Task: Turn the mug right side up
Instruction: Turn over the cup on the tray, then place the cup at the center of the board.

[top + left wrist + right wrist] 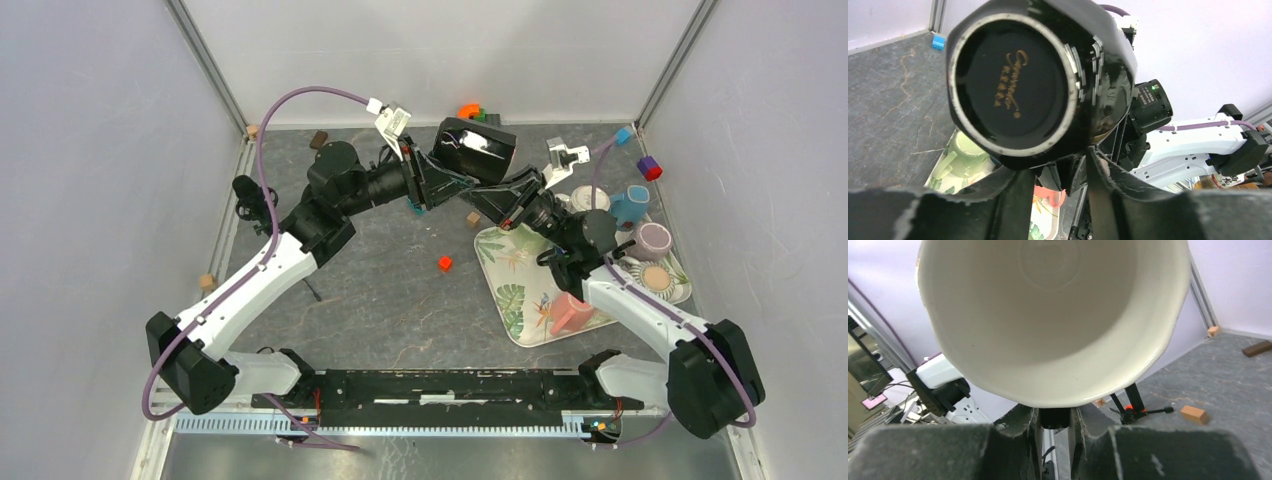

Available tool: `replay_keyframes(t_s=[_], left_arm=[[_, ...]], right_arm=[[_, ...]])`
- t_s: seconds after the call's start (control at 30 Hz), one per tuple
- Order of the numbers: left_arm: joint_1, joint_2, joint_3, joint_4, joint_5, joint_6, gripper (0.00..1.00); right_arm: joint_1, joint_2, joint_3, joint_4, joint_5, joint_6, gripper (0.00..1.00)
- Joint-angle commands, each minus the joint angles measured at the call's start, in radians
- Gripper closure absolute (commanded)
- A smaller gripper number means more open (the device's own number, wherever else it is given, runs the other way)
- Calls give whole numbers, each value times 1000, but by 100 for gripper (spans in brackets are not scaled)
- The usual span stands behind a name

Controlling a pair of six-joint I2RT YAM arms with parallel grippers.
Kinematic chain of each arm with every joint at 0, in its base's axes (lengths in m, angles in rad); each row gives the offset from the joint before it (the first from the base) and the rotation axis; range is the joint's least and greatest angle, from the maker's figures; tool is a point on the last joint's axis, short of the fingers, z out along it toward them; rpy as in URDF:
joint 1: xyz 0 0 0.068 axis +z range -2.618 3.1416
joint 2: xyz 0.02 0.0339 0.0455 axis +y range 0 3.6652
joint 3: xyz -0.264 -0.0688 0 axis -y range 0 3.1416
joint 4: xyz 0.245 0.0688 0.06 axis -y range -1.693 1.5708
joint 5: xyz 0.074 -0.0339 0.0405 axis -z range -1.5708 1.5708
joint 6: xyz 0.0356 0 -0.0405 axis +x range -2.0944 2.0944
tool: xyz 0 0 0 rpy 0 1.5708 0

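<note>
Right wrist cam first: the right gripper (1054,416) is clamped on the handle of the mug (1053,315), one finger on each side, and you're staring straight into the white interior. On the other side, the left gripper (1058,177) has its fingers straddling something dark right under the mug's black base, probably the handle. I honestly can't tell if it's gripping or letting go.

From the top view the mug hangs in the air between the two arms, toward the back middle of the table. It's lying on its side, base toward the left arm and mouth toward the right one.

So my read is a mid-air handover. What's needed next: the left side has to be fully off and backed away, then the right wrist rolls until the mouth faces up and sets the mug down flat. A handle grip on a heavy ceramic mug could slip during that roll, so slow is good.

The leaf-print tray (515,312) sits right under the right arm and it's crowded: pink cup (572,313), lavender cup (655,240) and blue cup (630,205) on it. A red block (445,263) and brown block (473,218) lie on the table just left of the tray, so the landing spot needs picking carefully.
</note>
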Motion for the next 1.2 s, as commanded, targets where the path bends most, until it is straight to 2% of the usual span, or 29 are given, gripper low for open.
replay_keyframes(t_s=[0.0, 0.07, 0.33, 0.67, 1.17], left_arm=[[-7, -56, 2, -4, -17, 64, 44], [-6, -63, -12, -32, -46, 81, 32], [-7, -153, -124, -114, -149, 139, 1], [-7, -279, -220, -320, -291, 209, 0], [-6, -339, -310, -374, -383, 218, 0]], right_arm=[[-2, -53, 48, -105, 88, -139, 100], [-3, -74, 50, -172, 111, -187, 100], [-3, -117, 79, -403, 196, -371, 100], [7, -78, 192, -738, 344, -617, 100], [9, 185, 482, -1074, 683, -790, 100]])
